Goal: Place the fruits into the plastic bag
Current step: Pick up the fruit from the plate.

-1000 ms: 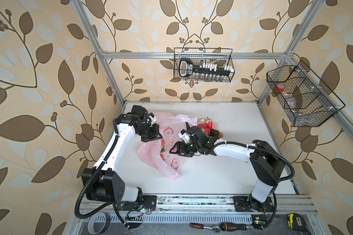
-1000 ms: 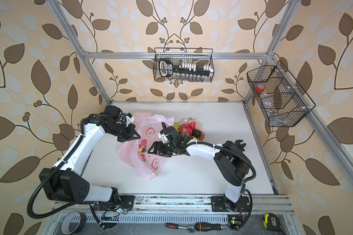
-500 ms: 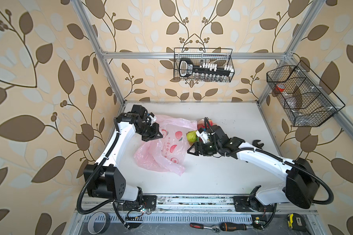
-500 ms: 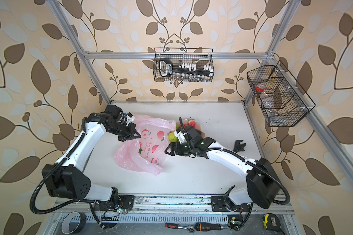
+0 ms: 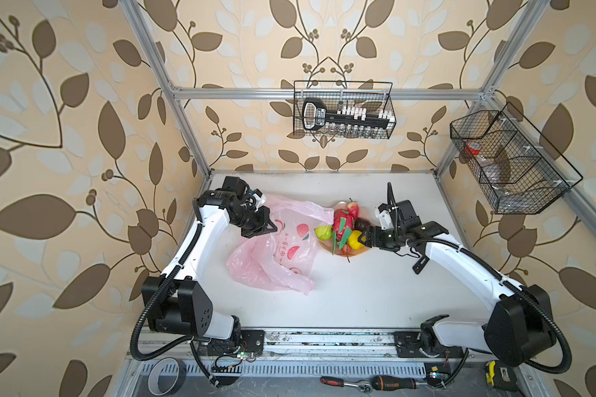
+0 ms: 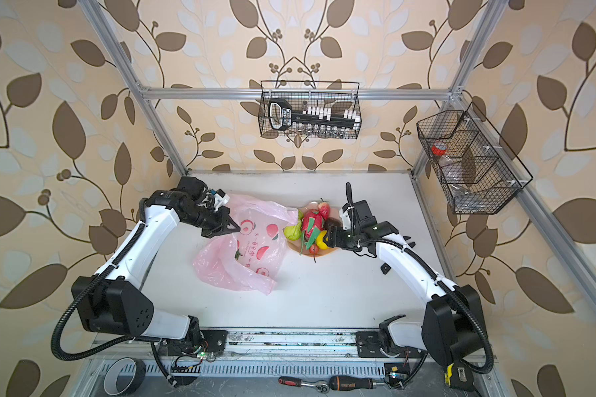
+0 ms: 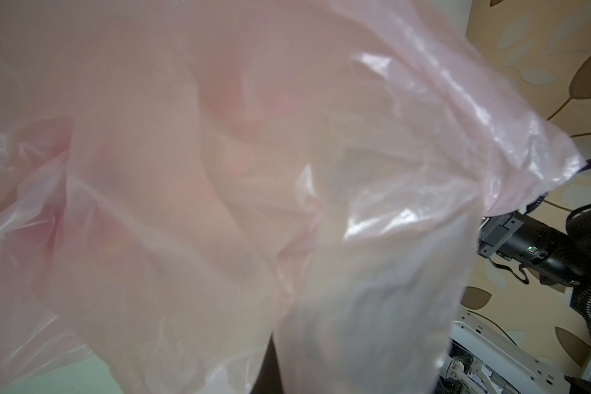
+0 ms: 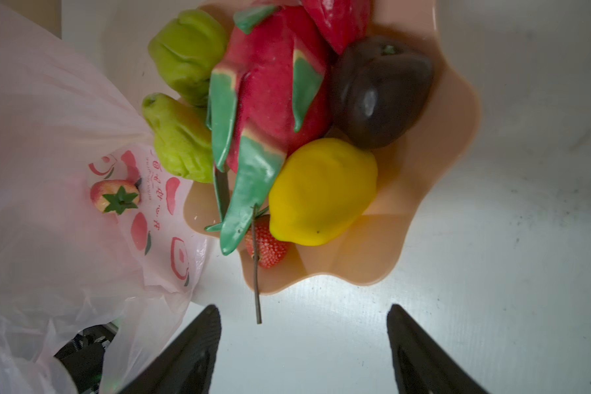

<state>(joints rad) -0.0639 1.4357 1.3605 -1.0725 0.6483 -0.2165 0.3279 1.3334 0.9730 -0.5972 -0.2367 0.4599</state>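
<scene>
Hovering right tool (image 8: 303, 344) open, lemon (image 8: 321, 192) just ahead, seemingly untouched.

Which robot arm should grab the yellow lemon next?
The right. Its open right gripper faces the yellow toy lemon in the peach wavy-edged dish, while the left gripper is shut on the pink plastic bag.

Even bright daylight; plastic bag (image 7: 219, 191) blurred, glare streaks; top views' edges bowed.
</scene>
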